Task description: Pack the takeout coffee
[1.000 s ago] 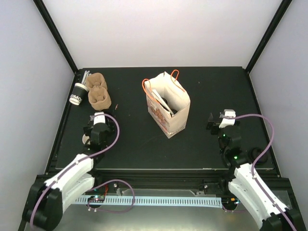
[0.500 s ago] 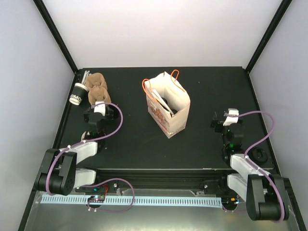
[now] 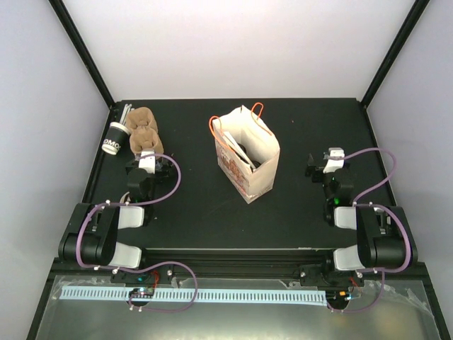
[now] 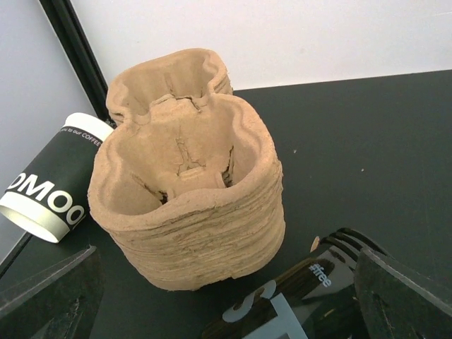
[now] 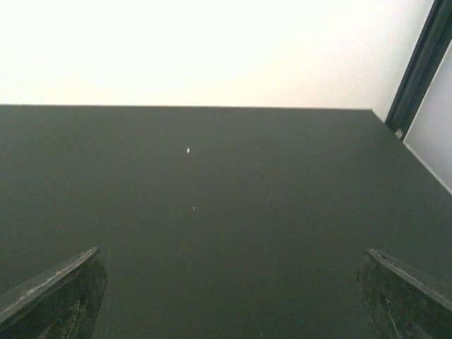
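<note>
Brown paper, crisp and boxy with orange handles: the bag (image 3: 248, 159) stands open mid-table. Something dark shows inside, unclear what. The left gripper (image 3: 146, 161) sits just short of the carriers (image 3: 144, 132) and stirrer cup (image 3: 113, 139). The right gripper (image 3: 327, 170) is well off on the bag's other side.

Left wrist: jaws wide. A glossy black packet (image 4: 311, 279) with pale blue lettering lies between them, beside the rough moulded-pulp stack. The step is likely fetching this packet. Next: close on it, lift it, carry it to the bag.

Right wrist: jaws wide over the bare matte table (image 5: 212, 212).
</note>
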